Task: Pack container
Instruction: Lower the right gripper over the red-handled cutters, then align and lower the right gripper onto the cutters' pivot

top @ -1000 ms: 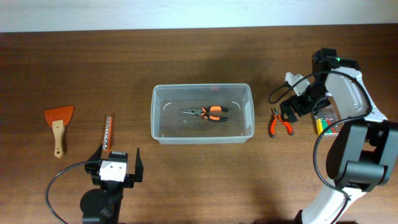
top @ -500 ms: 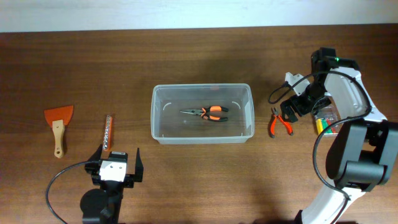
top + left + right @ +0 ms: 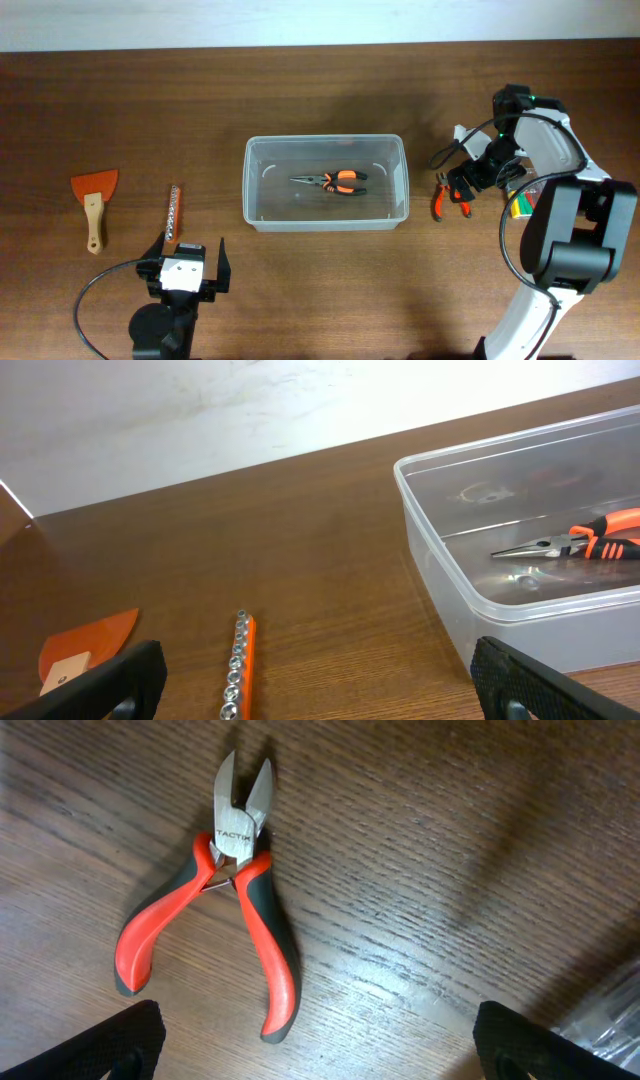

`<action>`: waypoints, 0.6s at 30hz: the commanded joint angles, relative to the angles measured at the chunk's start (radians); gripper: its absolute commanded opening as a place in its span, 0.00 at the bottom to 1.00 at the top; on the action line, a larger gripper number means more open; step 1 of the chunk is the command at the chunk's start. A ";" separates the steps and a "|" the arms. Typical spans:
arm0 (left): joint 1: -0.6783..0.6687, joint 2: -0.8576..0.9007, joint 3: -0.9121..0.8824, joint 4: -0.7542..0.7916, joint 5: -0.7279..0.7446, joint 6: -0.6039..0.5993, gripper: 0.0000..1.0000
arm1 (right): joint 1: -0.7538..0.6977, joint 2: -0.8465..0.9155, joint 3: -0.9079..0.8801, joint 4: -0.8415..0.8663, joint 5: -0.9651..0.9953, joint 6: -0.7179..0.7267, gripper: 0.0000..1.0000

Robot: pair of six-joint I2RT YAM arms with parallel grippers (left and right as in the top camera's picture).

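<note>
The container (image 3: pixel 326 140) is a clear rectangular tub at the table's middle, with orange-and-black long-nose pliers (image 3: pixel 335 181) lying inside. To its right, red-handled cutters (image 3: pixel 441 201) lie on the wood. My right gripper (image 3: pixel 462 182) hovers open just above them. In the right wrist view the cutters (image 3: pixel 264 931) lie flat, head pointing away, left of centre between the wide-apart fingers of the right gripper (image 3: pixel 318 1048). My left gripper (image 3: pixel 186 268) stands open near the front left and holds nothing. The left wrist view shows the left gripper (image 3: pixel 320 690), the container (image 3: pixel 440 565) and the pliers (image 3: pixel 585 546).
An orange socket rail (image 3: pixel 173 216) lies just ahead of the left gripper, with an orange scraper (image 3: pixel 93 200) further left. A small clear case (image 3: pixel 523 202) with yellow, green and red pieces sits right of the cutters, under the right arm.
My right gripper has moved down a little, closer over the red cutters. The left arm and all objects have stayed put.
</note>
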 commanded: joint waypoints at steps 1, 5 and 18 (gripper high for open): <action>0.005 -0.008 -0.005 0.000 0.010 -0.005 0.99 | 0.006 0.005 -0.003 0.003 0.009 0.008 0.99; 0.005 -0.008 -0.005 0.000 0.010 -0.005 0.99 | 0.006 0.005 -0.004 0.009 0.010 0.008 0.99; 0.005 -0.008 -0.005 0.000 0.010 -0.005 0.99 | 0.006 0.005 -0.004 0.010 0.012 0.008 0.99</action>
